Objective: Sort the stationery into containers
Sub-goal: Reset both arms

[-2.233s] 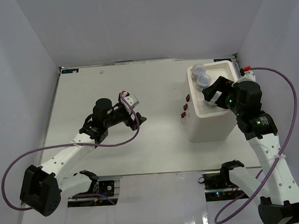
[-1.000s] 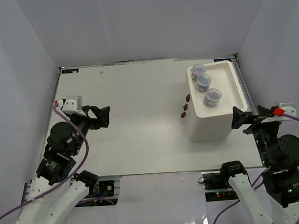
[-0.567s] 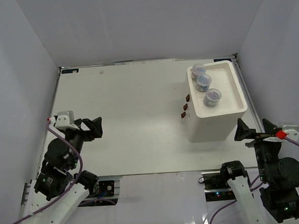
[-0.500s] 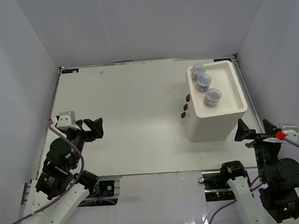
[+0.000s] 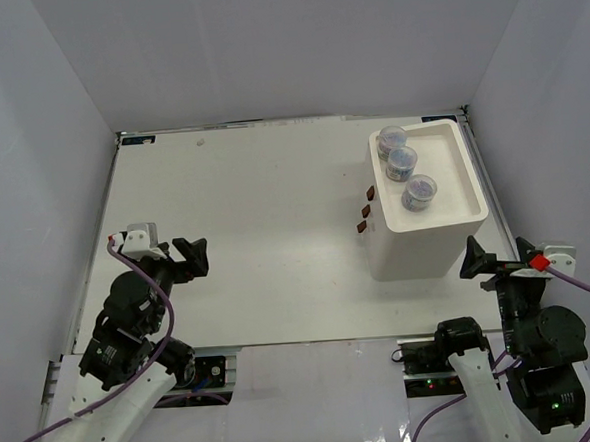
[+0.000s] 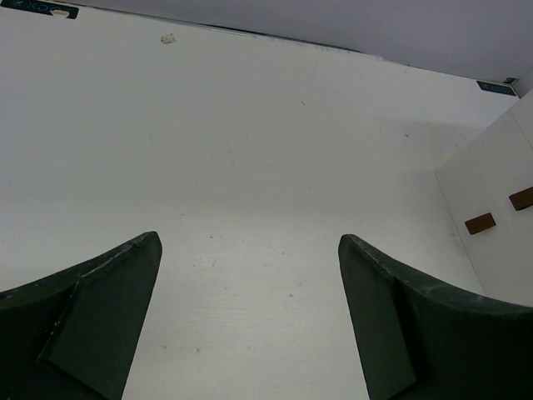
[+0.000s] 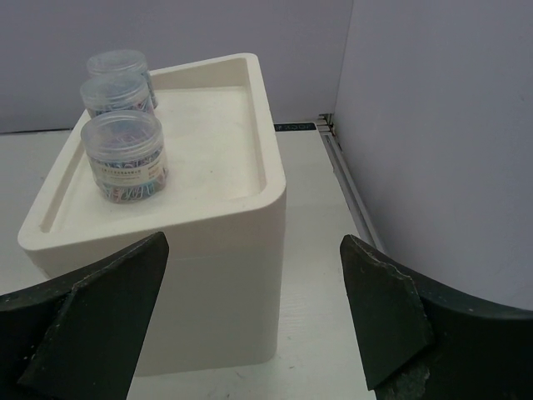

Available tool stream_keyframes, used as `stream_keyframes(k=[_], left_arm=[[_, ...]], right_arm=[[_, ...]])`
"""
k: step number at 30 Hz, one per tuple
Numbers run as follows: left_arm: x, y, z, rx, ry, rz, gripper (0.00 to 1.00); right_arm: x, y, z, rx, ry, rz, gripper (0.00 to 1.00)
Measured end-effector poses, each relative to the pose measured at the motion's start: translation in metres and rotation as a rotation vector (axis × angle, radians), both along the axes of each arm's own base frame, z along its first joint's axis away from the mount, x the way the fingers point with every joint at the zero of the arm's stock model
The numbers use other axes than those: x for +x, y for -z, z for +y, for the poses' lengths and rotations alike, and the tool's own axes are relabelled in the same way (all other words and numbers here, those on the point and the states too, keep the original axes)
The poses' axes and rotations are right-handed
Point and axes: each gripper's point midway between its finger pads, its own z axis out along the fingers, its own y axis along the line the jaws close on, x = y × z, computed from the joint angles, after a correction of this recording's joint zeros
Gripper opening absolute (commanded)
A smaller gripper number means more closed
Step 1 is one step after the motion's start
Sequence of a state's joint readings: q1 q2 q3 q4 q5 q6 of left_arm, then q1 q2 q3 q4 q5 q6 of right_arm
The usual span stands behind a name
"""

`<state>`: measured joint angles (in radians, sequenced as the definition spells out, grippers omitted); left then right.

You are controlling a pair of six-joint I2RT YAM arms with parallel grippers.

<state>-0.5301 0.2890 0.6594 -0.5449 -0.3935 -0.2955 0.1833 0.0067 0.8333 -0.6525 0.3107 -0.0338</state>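
The white organiser (image 5: 417, 246) stands at the right of the table, brown drawer handles (image 5: 366, 211) on its left face. Three clear jars with bluish contents (image 5: 401, 159) stand in a row in its tray top (image 7: 212, 142); the nearest jar (image 7: 125, 155) is upright. My right gripper (image 5: 498, 261) hangs open near the table's front right, just short of the organiser's near wall (image 7: 208, 292), nothing between its fingers. My left gripper (image 5: 182, 260) is open over bare table at the front left, empty (image 6: 248, 240). The organiser's handled face (image 6: 491, 192) shows far right there.
Grey walls close in the table on three sides. A metal rail (image 7: 341, 167) runs along the right edge beside the organiser. A small speck (image 6: 167, 37) lies near the far edge, and a dark label (image 5: 138, 140) marks the far left corner.
Both arms have drawn back toward their bases. The right gripper left the third jar in the tray and came away open; the left gripper retreated from mid-table to the front left.
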Motion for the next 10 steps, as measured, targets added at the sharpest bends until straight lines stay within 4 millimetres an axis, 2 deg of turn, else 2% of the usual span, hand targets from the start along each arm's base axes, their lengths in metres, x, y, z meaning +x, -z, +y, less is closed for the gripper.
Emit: stream_keyframes(k=[10], left_arm=[[0.002, 0.012, -0.002, -0.001, -0.002, 0.02, 0.98]], right_arm=[[0.003, 0.005, 0.002, -0.009, -0.007, 0.012, 0.9]])
